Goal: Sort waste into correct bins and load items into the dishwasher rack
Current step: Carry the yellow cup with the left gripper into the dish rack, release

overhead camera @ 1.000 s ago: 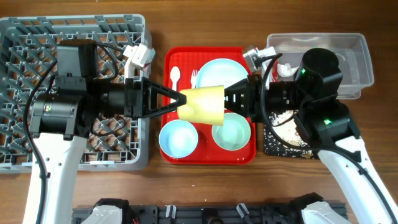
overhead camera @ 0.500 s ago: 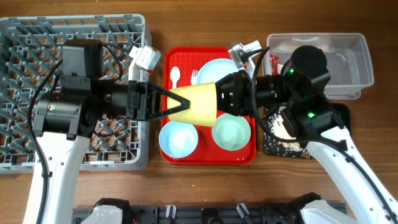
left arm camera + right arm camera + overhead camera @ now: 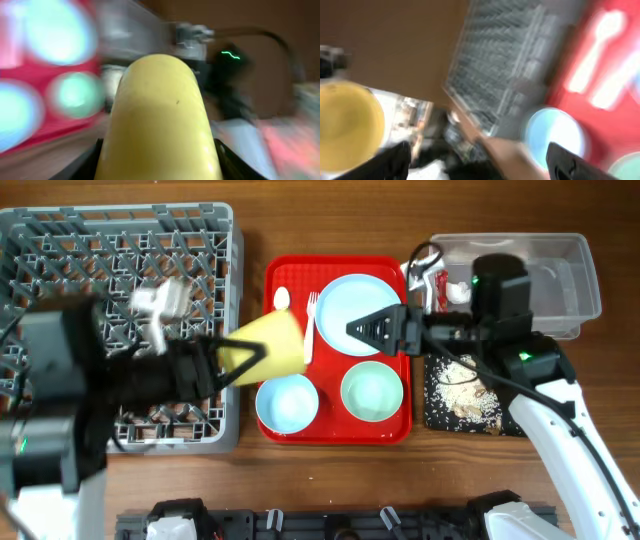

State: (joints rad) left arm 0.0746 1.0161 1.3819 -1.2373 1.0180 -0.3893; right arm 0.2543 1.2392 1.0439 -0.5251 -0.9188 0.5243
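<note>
Overhead view first: a large square grey plastic lattice rack (image 3: pixel 120 270) is set at the far left corner of the brown wooden table (image 3: pixel 330 225), and a flat red serving tray (image 3: pixel 300 270) is laid at the table's middle. On it a pale blue round plate (image 3: pixel 345 295) is seen at the far side, with a white plastic spoon (image 3: pixel 282 300) and a white plastic fork (image 3: pixel 310 320) just left of it. A left pale blue-green bowl (image 3: pixel 287 402) and a right pale blue-green bowl (image 3: pixel 372 390) are placed at the tray's near side. A small yellow plastic cup (image 3: pixel 270 345) is gripped on its side by the blurred left gripper (image 3: pixel 250 355), above the tray's left edge. The right gripper (image 3: pixel 358 330) is held over the plate, with nothing in it. A clear plastic rectangular tub (image 3: pixel 590 290) is found at the far right corner, a crumpled red-and-white wrapper (image 3: pixel 450 288) at its left end. Towards the near edge from it, a shallow black rectangular tray (image 3: pixel 430 415) is strewn with whitish rice-like scraps (image 3: pixel 465 375).

From the left wrist, much is blurred. The cup (image 3: pixel 160 115) is clamped between the dark fingers (image 3: pixel 82 167), with the red tray (image 3: pixel 30 70) and both bowls seen behind.

From the right wrist, also blurred, the fingers (image 3: pixel 570 165) are spread wide apart and nothing is held. The cup (image 3: pixel 347 125) is seen at the left, the rack (image 3: pixel 500 65) beyond, and the spoon (image 3: pixel 600 47) and left bowl (image 3: pixel 552 132) on the red tray (image 3: pixel 610 130).
</note>
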